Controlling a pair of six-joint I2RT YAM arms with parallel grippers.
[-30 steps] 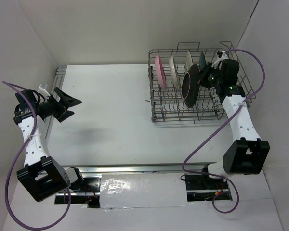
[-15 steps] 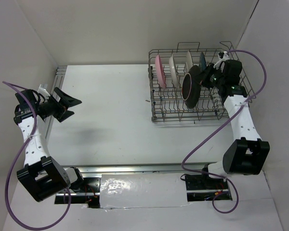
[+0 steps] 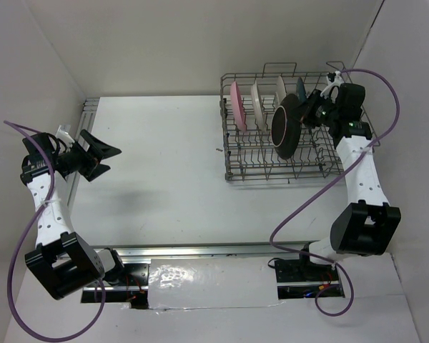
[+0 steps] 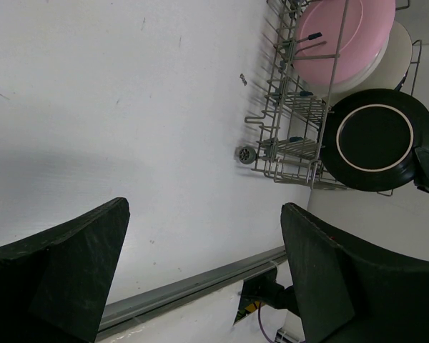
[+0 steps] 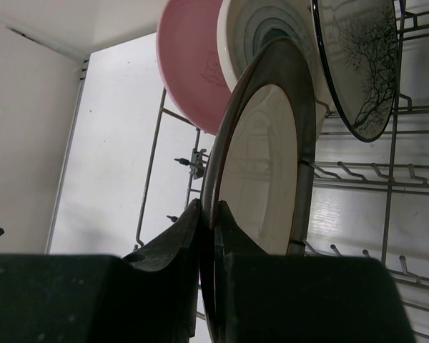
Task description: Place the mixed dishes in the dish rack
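The grey wire dish rack (image 3: pixel 237 168) stands at the back right. In it stand on edge the pink plate (image 3: pixel 237 105), the cream plate with blue centre (image 3: pixel 257 106), the grey plate with branch drawing (image 3: pixel 279 87) and the dark teal plate (image 3: pixel 300 88). My right gripper (image 3: pixel 305 117) is shut on the rim of the brown-rimmed cream plate (image 3: pixel 283 130) and holds it upright over the rack; it also shows in the right wrist view (image 5: pixel 261 171). My left gripper (image 3: pixel 104 158) is open and empty at the far left above the table.
A small dark speck (image 3: pixel 217 150) lies on the white table left of the rack. A metal rail (image 3: pixel 214 249) runs along the near edge. White walls close in on both sides.
My right gripper has barely moved with the brown-rimmed plate, which is still over the rack. The left arm has not moved.
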